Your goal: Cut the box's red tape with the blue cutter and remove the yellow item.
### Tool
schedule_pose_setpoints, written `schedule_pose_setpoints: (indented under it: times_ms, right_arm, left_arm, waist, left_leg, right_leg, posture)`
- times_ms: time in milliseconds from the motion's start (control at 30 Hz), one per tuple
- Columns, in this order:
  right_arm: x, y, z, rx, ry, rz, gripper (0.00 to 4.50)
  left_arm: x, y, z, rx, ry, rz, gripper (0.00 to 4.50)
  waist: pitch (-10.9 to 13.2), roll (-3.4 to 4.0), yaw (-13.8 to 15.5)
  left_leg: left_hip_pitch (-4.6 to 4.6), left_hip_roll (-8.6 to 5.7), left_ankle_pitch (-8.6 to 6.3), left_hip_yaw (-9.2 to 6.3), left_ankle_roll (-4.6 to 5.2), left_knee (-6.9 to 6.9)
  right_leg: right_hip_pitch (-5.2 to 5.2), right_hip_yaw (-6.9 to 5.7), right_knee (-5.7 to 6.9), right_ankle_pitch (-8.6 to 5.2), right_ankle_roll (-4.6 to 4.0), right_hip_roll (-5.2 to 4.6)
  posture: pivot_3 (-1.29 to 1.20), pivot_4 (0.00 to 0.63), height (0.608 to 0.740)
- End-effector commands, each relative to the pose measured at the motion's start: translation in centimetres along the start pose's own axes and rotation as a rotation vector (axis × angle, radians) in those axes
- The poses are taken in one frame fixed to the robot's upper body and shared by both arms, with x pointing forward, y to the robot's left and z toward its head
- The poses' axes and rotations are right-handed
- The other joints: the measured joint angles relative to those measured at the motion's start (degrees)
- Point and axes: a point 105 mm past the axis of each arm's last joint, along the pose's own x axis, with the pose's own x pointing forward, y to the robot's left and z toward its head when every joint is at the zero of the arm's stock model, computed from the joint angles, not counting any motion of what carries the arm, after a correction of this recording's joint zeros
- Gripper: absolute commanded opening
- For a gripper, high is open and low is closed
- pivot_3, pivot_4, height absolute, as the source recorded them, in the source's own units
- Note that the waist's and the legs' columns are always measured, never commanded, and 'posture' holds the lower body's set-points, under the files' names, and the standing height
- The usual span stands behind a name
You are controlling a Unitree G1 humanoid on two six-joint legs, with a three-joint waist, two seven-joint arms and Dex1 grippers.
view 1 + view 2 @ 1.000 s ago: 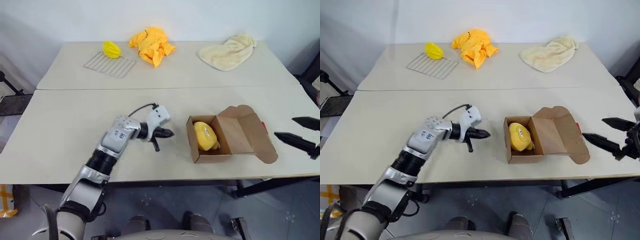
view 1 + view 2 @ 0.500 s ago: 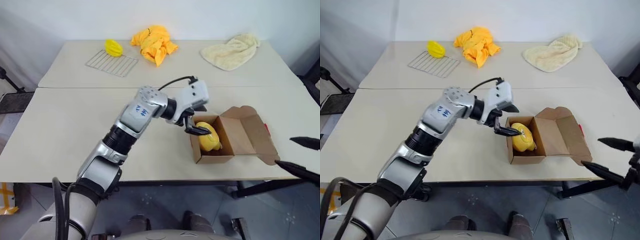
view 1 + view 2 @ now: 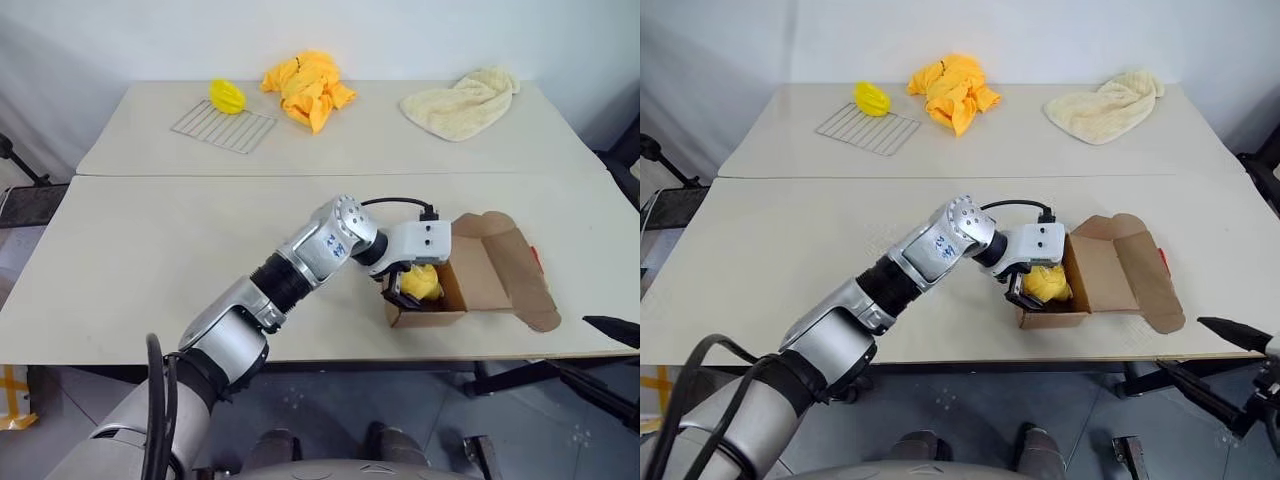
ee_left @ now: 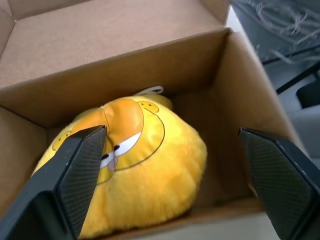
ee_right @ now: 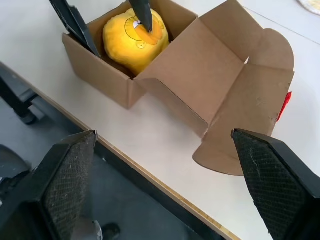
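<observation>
The yellow plush toy [image 4: 135, 165] is sitting inside the opened cardboard box [image 3: 490, 275] at the bench's five o'clock; it is being straddled by the left gripper's [image 4: 172, 187] wide-spread fingers [image 4: 82, 165], the nearer arm.

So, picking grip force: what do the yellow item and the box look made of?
The yellow item looks like soft plush fabric: fuzzy matte nap, printed cartoon face. The box looks like plain brown cardboard: matte, with creased folded flaps.
</observation>
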Motion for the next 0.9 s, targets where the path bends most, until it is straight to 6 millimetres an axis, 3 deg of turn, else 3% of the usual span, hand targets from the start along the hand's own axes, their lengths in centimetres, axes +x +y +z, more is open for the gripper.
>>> schedule_pose_setpoints:
  times_ms: [33,133,467,667,900]
  right_arm:
    - [-0.4,0.3,0.8,-0.037,-0.029,-0.028,4.5]
    - [-0.4,0.4,0.8,-0.038,-0.032,-0.033,4.5]
    - [-0.5,0.1,0.9,-0.046,-0.044,-0.049,4.5]
    - [-0.4,-0.4,1.0,-0.058,-0.049,-0.051,4.5]
    - [-0.3,-1.0,1.2,-0.064,-0.058,-0.049,4.5]
  left_arm:
    - [0.9,0.0,-0.4,0.106,0.076,-0.002,4.47]
    - [1.3,0.1,-0.3,0.148,0.093,-0.002,4.47]
    - [1.1,0.9,0.8,0.157,0.066,0.019,1.57]
    - [0.0,1.8,1.9,0.115,0.016,0.068,0.13]
    - [-2.1,2.3,3.1,0.08,-0.052,0.124,0.11]
  waist:
    - [0.0,0.0,0.0]
    - [0.0,0.01,0.0]
    - [0.0,0.01,0.1]
    - [0.0,0.01,0.1]
    - [0.0,0.02,0.4]
  left_leg:
    - [0.01,0.0,-0.01,0.0,0.01,0.0]
    - [0.01,0.01,-0.01,-0.01,0.02,-0.02]
    - [0.0,0.01,-0.07,0.0,0.13,0.0]
    - [-0.02,0.01,-0.08,0.01,0.15,0.0]
    - [-0.07,0.0,-0.08,0.01,0.15,0.03]
  right_leg:
    - [0.0,0.0,0.0,0.0,0.0,0.0]
    - [-0.02,0.0,0.01,-0.01,-0.01,0.0]
    - [-0.03,0.02,0.02,-0.01,-0.02,0.0]
    - [-0.04,0.02,0.02,-0.01,-0.02,0.0]
    - [-0.08,0.01,0.02,0.0,-0.01,0.0]
  posture:
    - [0.0,0.15,0.74]
    - [0.0,0.15,0.74]
    - [0.0,0.15,0.74]
    - [0.0,0.15,0.74]
    - [0.0,0.15,0.74]
